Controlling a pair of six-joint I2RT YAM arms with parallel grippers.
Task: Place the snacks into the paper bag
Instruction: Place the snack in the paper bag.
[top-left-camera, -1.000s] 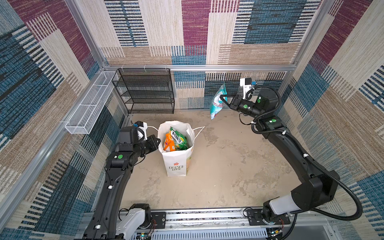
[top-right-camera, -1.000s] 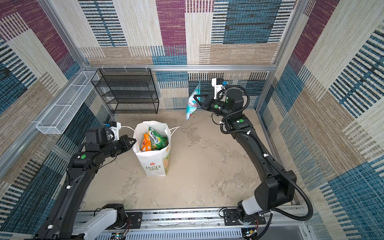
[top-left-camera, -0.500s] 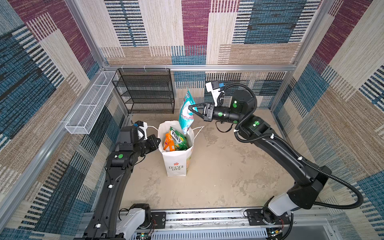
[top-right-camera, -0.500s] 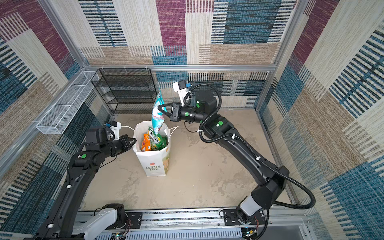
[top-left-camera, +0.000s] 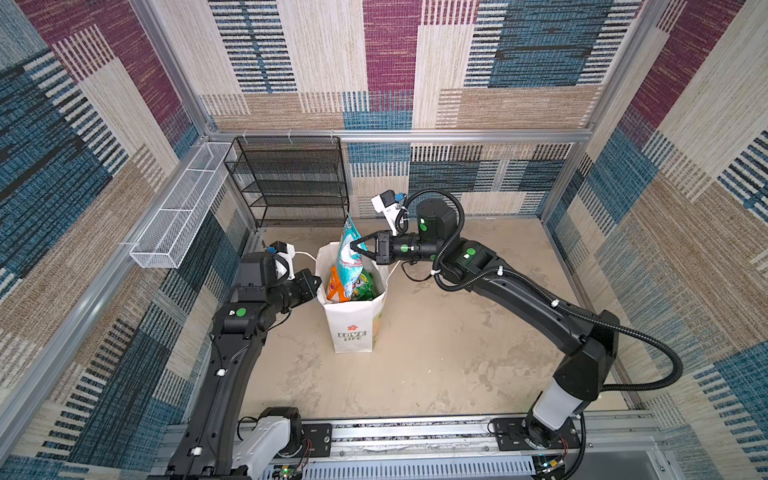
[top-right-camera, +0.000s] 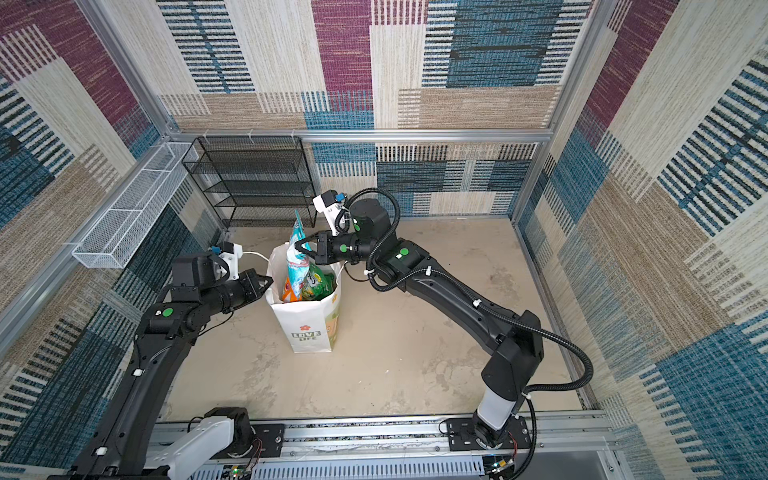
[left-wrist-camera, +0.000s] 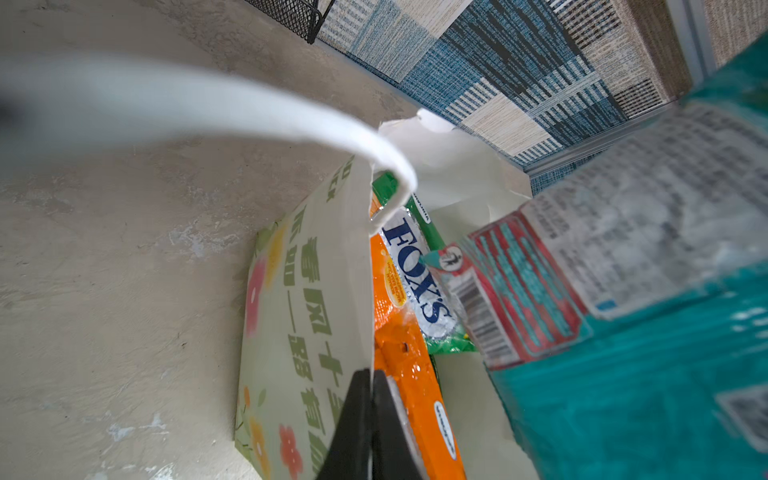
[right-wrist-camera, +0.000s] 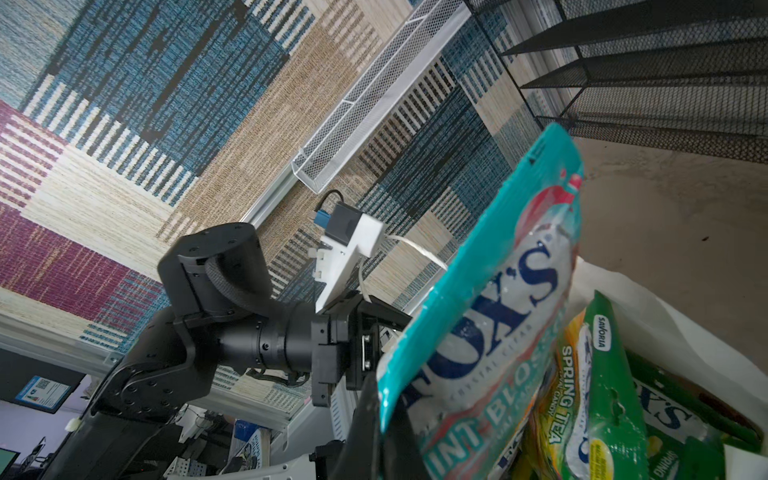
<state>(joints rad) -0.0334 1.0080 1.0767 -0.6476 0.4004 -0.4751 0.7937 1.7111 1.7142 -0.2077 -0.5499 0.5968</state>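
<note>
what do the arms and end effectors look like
The left arm and right arm are black with green dots, white base links and wrist camera mounts; a ribbed black cable runs along the right arm. The left end effector and right end effector have black tapered fingers.

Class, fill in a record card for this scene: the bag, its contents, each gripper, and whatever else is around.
Bag: paper bag, upright, mouth open.
Inside: orange packet and green packet.
Right gripper: shut on teal packet, whose lower end is in the bag's mouth.
Left gripper: shut on the bag's rim.
Background: black mesh rack; white wire basket on the side frame.
</note>
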